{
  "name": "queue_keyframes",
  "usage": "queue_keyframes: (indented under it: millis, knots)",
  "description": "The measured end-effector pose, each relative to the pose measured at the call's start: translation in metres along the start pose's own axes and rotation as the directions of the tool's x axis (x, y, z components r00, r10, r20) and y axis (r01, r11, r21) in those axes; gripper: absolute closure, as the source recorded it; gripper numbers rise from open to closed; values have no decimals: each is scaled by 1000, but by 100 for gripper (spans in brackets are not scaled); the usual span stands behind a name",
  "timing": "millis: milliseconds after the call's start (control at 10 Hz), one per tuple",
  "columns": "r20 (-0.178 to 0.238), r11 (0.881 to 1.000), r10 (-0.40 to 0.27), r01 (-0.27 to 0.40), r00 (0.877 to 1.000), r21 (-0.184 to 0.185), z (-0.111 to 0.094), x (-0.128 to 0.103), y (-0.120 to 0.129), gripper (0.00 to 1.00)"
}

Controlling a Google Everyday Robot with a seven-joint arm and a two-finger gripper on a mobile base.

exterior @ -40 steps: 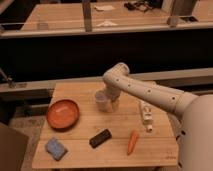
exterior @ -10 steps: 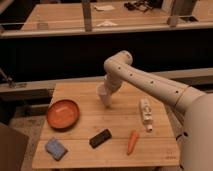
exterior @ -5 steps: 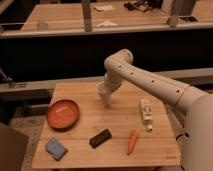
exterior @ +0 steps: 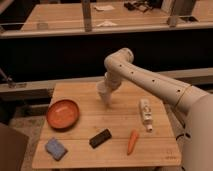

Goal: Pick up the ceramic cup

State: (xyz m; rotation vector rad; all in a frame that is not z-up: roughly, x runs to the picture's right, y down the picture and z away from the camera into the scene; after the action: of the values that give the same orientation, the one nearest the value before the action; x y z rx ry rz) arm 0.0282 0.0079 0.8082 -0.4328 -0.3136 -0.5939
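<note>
- A wooden desk (exterior: pixel 120 127) filled the middle of the view, with dark railings and other tables far behind it.
- At the left sat an orange bowl (exterior: pixel 62 114), wide and shallow. Nearer than the bowl, by the desk's near left corner, lay a blue sponge (exterior: pixel 55 148).
- Right of the sponge, a small black block (exterior: pixel 100 138) lay slantwise.
- Above the far middle of the desk, the gripper (exterior: pixel 106 100) pointed downward at the end of a white arm (exterior: pixel 150 82) that reached in from the right.
- The ceramic cup (exterior: pixel 103 89) showed as a small pale shape at the gripper. The gripper appeared to be pinched on it, holding it well above the wood. No other cup stood anywhere on the desk.
- Judged from its look, the cup was stiff, light for its size, smooth-glazed and breakable. It would likely slip under a loose pinch and chip if dropped.
- The surest hold seemed to be across the rim, one side inside the wall and one outside. Squeezing the tapered body risked it sliding downward.
- Right of the gripper, an orange carrot (exterior: pixel 132 141) lay near the front edge.
- Farther right lay a white bottle (exterior: pixel 145 112) with a label, on its side, well apart from the cup.
</note>
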Motion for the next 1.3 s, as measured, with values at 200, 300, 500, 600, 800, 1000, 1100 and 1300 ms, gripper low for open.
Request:
queue_keyframes:
  millis: [200, 300, 500, 600, 800, 1000, 1100, 1300]
  knots:
    - [0, 1000, 0, 0, 1000, 2, -1, 1, -1, 97]
    - [0, 1000, 0, 0, 1000, 3, -3, 1, -1, 97]
    - [2, 1000, -1, 1, 1000, 5, -4, 1, -2, 97]
    - [2, 1000, -1, 1, 1000, 7, -5, 1, -3, 97]
    - [3, 1000, -1, 1, 1000, 9, -7, 1, -3, 97]
    - [3, 1000, -1, 1, 1000, 12, -9, 2, -4, 97]
    - [3, 1000, -1, 1, 1000, 12, -10, 2, -4, 97]
    - [3, 1000, 0, 0, 1000, 14, -11, 3, -5, 97]
